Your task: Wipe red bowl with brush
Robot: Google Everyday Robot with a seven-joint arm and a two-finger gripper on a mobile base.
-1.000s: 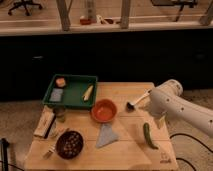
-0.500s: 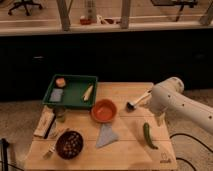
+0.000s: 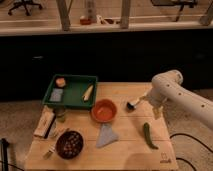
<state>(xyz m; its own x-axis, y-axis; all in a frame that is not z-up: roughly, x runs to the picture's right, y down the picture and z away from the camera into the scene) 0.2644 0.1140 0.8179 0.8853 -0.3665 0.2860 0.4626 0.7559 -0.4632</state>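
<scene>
Open table (image 3: 123, 91) between red bowl (image 3: 104, 110) and gripper (image 3: 148, 99) at right, bar brush (image 3: 133, 104) head there; green tray (image 3: 72, 77) behind bowl, grey cloth (image 3: 106, 136) in front.

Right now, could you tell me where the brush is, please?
In the camera view, the brush is right of centre over the table, its dark head just right of the red bowl, its handle meeting the gripper.

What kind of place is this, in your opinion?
Probably a robot lab in an office: office chairs behind, a wooden table of test objects, and the robot's gripper beside the brush, right of the red bowl.
</scene>
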